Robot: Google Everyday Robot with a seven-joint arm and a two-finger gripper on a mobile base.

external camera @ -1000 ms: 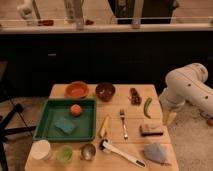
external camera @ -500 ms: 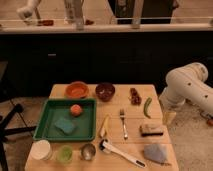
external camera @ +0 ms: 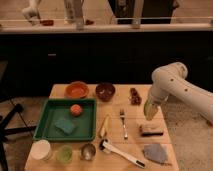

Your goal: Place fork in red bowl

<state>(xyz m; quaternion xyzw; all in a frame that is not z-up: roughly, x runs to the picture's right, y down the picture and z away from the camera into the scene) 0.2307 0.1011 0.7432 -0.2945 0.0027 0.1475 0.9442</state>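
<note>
No lettering, label, brand or number can be read anywhere around the gripper (external camera: 151, 115), which is seen hanging over the right side of the table (external camera: 115, 146), jaws apart.

Gripper (external camera: 150, 113) over table (external camera: 116, 104), near fork (external camera: 123, 123)

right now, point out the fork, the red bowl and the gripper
fork (external camera: 123, 124), camera view, middle of its handle
red bowl (external camera: 76, 90), camera view, bare orange inside
gripper (external camera: 151, 115), camera view, its lower tip, right of the fork

A robotics lab staged as a kitchen: wooden counter (external camera: 134, 114) with red bowl (external camera: 76, 90), fork (external camera: 123, 123), green tray (external camera: 65, 101); a white robot arm (external camera: 172, 82), claw (external camera: 150, 114) hanging at three o'clock.
</note>
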